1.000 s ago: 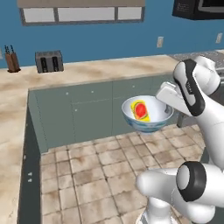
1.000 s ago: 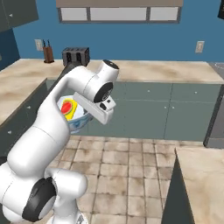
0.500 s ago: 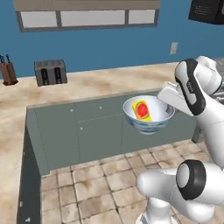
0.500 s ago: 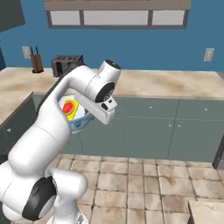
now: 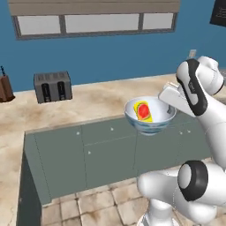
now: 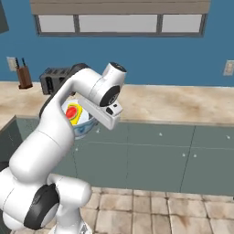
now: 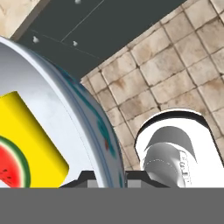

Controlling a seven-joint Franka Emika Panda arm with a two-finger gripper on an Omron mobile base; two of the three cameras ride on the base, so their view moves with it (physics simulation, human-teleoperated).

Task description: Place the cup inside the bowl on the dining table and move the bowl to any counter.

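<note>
The bowl [image 5: 150, 120], white inside and pale blue outside, hangs in the air in front of the counter [image 5: 88, 103] at about worktop height. The yellow cup [image 5: 143, 110] with its red patch lies tilted inside the bowl. My gripper [image 5: 167, 105] is shut on the bowl's right rim. In the hand view the fingertips [image 7: 85, 177] pinch the rim of the bowl [image 7: 94, 124], with the cup [image 7: 30, 144] at the left. From the right base camera, the bowl [image 6: 84, 127] and cup [image 6: 73, 113] peek out behind my arm. The dining table is out of view.
A toaster [image 5: 53, 86] and a knife block [image 5: 4, 87] stand at the back of the counter, left of the bowl. Grey-green cabinet doors [image 5: 110, 150] face me below the worktop. Tiled floor [image 6: 160, 210] lies between my base and the cabinets.
The whole picture has shifted, so the base has moved: the counter now faces me more squarely and closer. The bowl with the cup stays held the same way.
</note>
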